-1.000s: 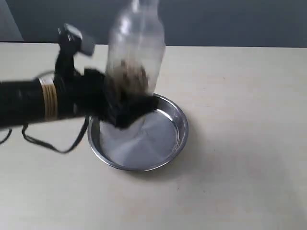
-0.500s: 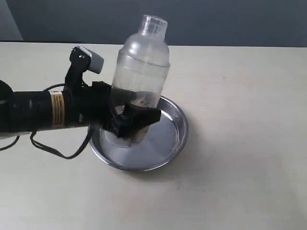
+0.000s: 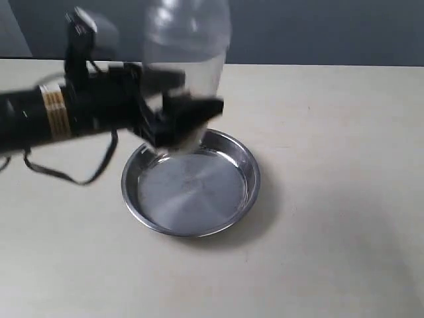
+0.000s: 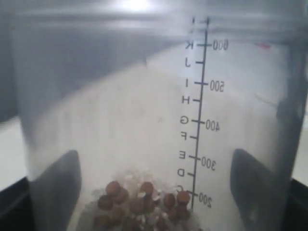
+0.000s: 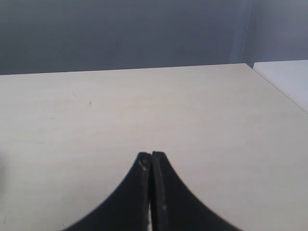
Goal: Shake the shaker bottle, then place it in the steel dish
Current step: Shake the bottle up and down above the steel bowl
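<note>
Exterior view catches the left gripper (image 3: 177,126) in the middle of a shake. Its dark fingers (image 3: 199,111) are clamped on the lower body of the shaker bottle (image 3: 189,46), which is smeared by motion and runs off the top edge. The bottle sits roughly upright between the fingers, in the air above the far-left rim of the steel dish (image 3: 250,173) and not touching it. The left wrist view confirms the hold: one finger presses each side of the frosted wall, spread to the bottle's width. The brown and white grains (image 4: 139,204) are heaped at the base between the fingertips. The right gripper (image 5: 151,187) has its fingers pressed flat together on nothing, over bare table (image 5: 144,106).

The step in hand looks like the shake itself. The squeeze should be firm, since smooth plastic could slide down through the pads. Strokes are best short, along the bottle's length and over the dish. The last stroke should end upright, with the grains settled, so the base can go down flat in the middle of the dish, clear of the rim.

Half a second earlier the bottle was sharp and lower, its base dipping in front of the dish floor and its cap in view. Now the arm is higher, the bottle is blurred and the cap is out of frame. The dish has not shifted.
</note>
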